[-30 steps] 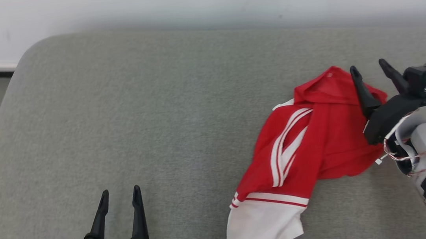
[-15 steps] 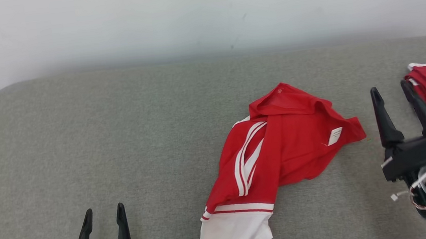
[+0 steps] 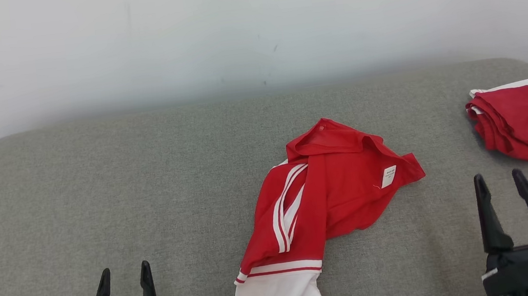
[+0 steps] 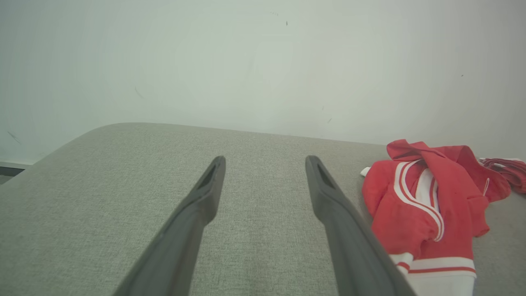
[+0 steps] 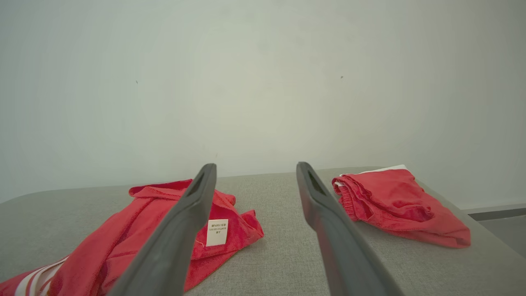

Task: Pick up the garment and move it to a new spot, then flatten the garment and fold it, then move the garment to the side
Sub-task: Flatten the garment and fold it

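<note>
I see left gripper (image 3: 125, 268) released, empty, well left of garment (image 3: 332, 194); garment crumpled, red with white stripes, mid grey counter (image 3: 149, 179); right gripper (image 3: 498, 174) released, right of garment; folded red cloth (image 3: 519, 121) beyond it
</note>
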Controlling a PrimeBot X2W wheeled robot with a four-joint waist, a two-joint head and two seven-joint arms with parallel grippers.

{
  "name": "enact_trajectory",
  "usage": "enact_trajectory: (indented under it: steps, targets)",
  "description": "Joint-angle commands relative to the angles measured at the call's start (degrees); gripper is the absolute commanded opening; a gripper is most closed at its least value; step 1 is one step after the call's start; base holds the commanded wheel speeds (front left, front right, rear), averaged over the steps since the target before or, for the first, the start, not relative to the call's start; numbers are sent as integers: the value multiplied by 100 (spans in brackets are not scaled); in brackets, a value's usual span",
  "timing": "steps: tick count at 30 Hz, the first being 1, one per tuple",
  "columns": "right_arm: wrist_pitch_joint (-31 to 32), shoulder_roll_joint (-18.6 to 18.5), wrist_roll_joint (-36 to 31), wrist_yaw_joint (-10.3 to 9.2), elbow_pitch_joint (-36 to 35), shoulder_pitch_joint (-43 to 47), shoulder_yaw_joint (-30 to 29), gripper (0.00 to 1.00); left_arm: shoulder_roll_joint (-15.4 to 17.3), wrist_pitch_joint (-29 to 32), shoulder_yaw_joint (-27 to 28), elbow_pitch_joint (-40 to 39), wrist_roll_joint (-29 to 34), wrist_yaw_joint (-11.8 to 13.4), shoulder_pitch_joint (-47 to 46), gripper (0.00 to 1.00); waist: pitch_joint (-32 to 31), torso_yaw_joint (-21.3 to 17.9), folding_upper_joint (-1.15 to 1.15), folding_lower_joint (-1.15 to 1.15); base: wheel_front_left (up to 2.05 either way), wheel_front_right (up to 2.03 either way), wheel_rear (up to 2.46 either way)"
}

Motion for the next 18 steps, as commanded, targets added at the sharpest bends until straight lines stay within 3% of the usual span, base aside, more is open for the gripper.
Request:
enact_trajectory:
  steps: [1, 9, 18]
  targets:
    - [0, 79, -94, -15, -146, 186, -53, 100, 4, -17, 1, -27, 75, -28, 82, 100, -28, -15, 0, 1, 0, 0, 0]
    - [1, 272, -459, -15, -494, 677, -59, 100, 4, -17, -36, -100, 79, -30, 205, 100, -33, 5, 0, 1, 0, 0, 0]
    - [1, 244, -613, -15, -502, 695, 32, 100, 3, -17, -99, -109, 109, -53, 275, 100, -27, 104, 0, 1, 0, 0, 0]
